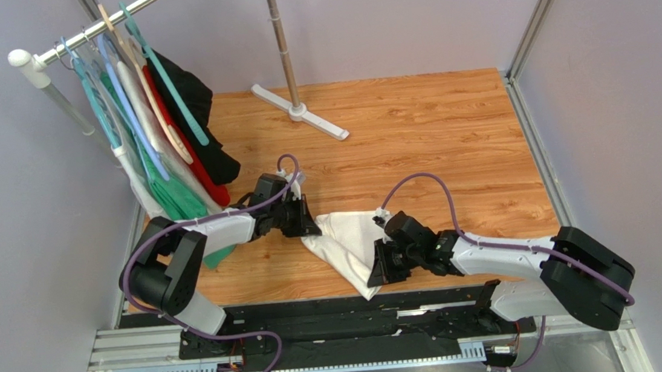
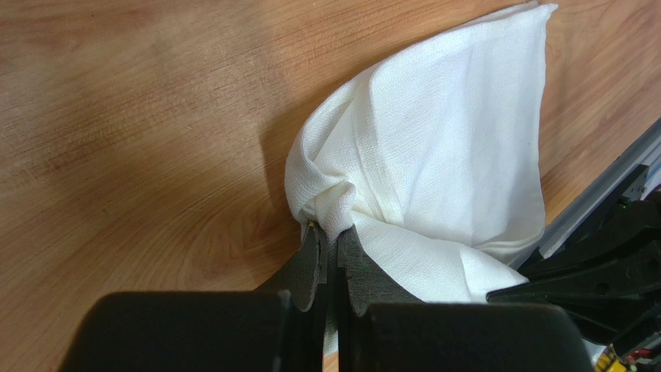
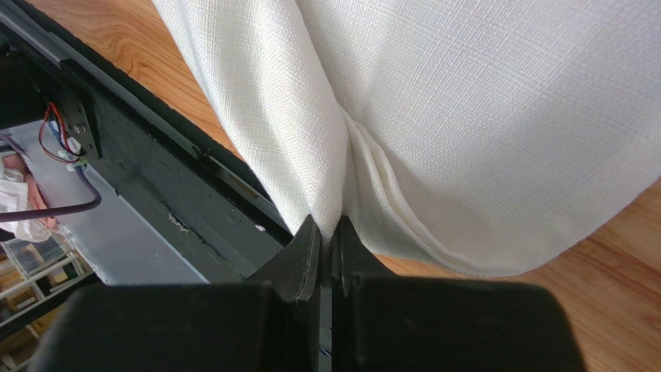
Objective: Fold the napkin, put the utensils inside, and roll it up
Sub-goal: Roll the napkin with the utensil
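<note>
The white napkin [image 1: 342, 244] lies partly folded between my two grippers on the wooden table near its front edge. My left gripper [image 1: 304, 220] is shut on the napkin's left end; in the left wrist view the jaws pinch a gathered fold of the napkin [image 2: 434, 163] at the gripper [image 2: 332, 231]. My right gripper [image 1: 379, 268] is shut on the napkin's lower right edge; in the right wrist view the napkin [image 3: 465, 116] drapes from the gripper [image 3: 330, 232]. No utensil shows in any view.
A clothes rail [image 1: 100, 26] with several hanging garments, among them green cloth [image 1: 176, 196], stands at the back left. A stand's white foot [image 1: 300, 111] rests on the table at the back. The black base rail [image 1: 338, 317] runs along the near edge.
</note>
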Available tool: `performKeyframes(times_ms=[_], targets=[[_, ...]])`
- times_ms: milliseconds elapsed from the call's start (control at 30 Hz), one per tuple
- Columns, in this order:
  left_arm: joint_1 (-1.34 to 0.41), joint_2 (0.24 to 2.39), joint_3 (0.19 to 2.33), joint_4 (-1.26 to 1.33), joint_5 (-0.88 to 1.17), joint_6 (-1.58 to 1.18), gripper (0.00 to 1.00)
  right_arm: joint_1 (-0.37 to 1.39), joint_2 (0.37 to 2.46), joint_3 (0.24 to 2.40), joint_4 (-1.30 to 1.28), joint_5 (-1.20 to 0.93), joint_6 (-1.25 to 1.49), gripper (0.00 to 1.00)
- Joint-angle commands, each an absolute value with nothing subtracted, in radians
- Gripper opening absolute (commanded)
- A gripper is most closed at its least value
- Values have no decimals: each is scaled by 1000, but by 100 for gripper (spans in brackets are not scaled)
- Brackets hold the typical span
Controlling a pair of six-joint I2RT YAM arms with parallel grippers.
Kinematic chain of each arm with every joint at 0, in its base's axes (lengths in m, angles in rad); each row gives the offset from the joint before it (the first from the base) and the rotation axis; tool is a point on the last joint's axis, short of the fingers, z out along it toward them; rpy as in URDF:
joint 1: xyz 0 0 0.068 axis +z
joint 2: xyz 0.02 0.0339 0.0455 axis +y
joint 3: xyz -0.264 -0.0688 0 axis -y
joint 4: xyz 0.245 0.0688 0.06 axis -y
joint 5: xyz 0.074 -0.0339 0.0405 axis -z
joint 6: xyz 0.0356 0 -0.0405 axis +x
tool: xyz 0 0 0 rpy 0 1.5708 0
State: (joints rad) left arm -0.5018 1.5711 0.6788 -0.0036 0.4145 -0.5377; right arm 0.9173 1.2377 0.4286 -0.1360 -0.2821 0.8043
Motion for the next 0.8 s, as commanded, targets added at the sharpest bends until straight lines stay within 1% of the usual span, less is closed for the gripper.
performKeyframes(times_ms=[0,167,300,333,367,433,467,533,600,633,700,767], targets=[[-486,1574,652,-8,377,-537,0,911,1255,397,-68,-276,844,0],[-460,1568,643,-5,382,-535,0,908,1289,359,-57,-240,841,0],[-459,1571,647,-6,405,-523,0,902,1267,391,-162,-178,798,0],[-459,1574,647,-6,411,-519,0,902,1266,405,-181,-176,786,11],[-459,1577,649,-6,419,-515,0,902,1261,432,-199,-170,775,18],[-459,1582,655,-14,433,-509,0,902,1252,454,-242,-152,755,31],[-459,1580,655,-15,433,-509,0,902,1249,478,-258,-131,749,34],[-459,1574,655,-15,430,-509,0,903,1240,500,-299,-121,726,47],[-457,1574,657,-18,436,-509,0,903,1223,531,-343,-123,716,50],[-459,1577,660,-18,437,-509,0,904,1197,540,-360,-123,703,54],[-459,1577,664,-18,442,-509,0,905,1163,576,-438,-109,690,56],[-459,1578,664,-18,442,-509,0,905,1109,612,-561,-45,666,70]])
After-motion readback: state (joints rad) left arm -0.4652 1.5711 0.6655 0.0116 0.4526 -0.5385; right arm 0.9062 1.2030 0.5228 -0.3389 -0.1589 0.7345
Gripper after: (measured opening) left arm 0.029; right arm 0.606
